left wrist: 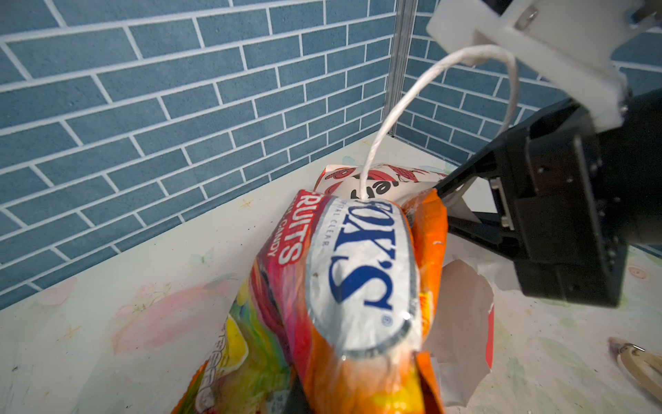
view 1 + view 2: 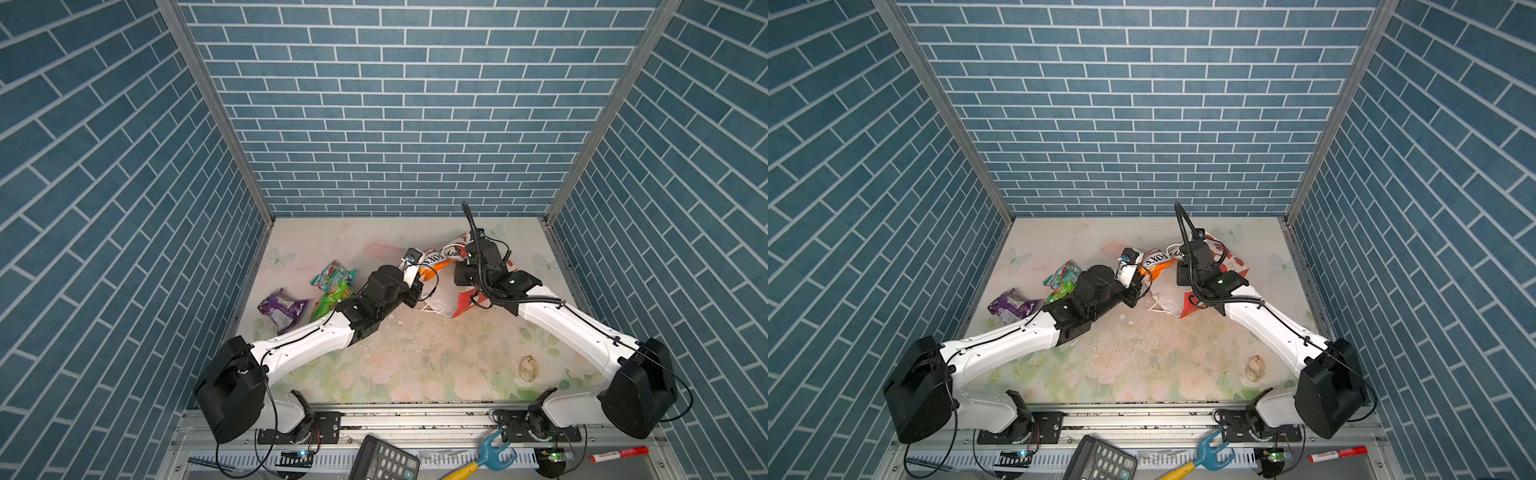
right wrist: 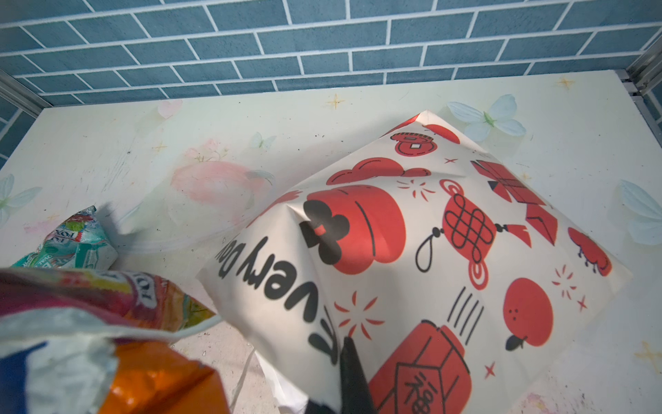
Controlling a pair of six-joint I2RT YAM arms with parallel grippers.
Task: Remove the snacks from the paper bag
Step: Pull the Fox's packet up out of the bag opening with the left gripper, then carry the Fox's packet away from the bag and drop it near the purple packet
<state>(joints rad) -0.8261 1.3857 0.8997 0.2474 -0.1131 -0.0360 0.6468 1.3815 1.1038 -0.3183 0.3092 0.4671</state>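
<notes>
The paper bag [image 2: 442, 305] [image 3: 430, 251] lies crumpled and torn at the middle back of the table. My right gripper [image 2: 457, 270] [image 1: 451, 204] is shut on its upper edge, and a white cord handle [image 1: 394, 118] rises to that wrist. My left gripper [image 2: 419, 289] is shut on an orange FOX'S packet [image 1: 361, 272] [image 2: 432, 266] at the bag's mouth. A multicolour packet [image 1: 258, 340] is pressed against it; the jaws are hidden behind both. Teal [image 2: 332, 276], green [image 2: 330, 303] and purple [image 2: 282, 309] snacks lie on the table to the left.
A pale looped band lies near the front right. Paper crumbs are scattered mid-table. A calculator [image 2: 384, 459], a blue-and-yellow tool [image 2: 490, 453] and a red marker [image 2: 619, 454] sit on the ledge below the front rail. Brick-patterned walls close in three sides.
</notes>
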